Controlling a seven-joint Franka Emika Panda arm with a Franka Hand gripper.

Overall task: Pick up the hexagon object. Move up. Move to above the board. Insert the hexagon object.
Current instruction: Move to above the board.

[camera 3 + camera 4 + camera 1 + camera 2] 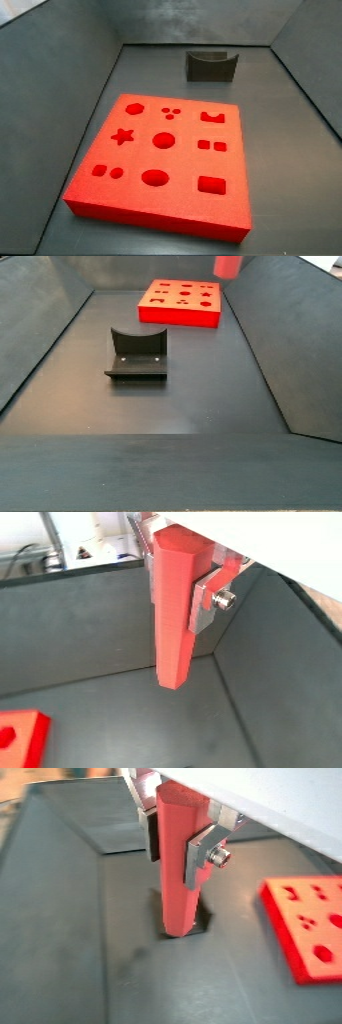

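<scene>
In both wrist views the gripper (187, 587) is clamped on the hexagon object (178, 858), hanging upright (long axis vertical) over bare worktop (80, 938), the board (310, 928) off to one side; a side view shows its recesses unfilled.

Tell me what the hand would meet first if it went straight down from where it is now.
Probably bare floor. The hand grips the hexagon object upright, and its lower end hangs over dark floor beside the board, not above it; depth is uncertain.

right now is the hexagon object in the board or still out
Out: the tool holds the hexagon object upright in the air, beside the board.
</scene>
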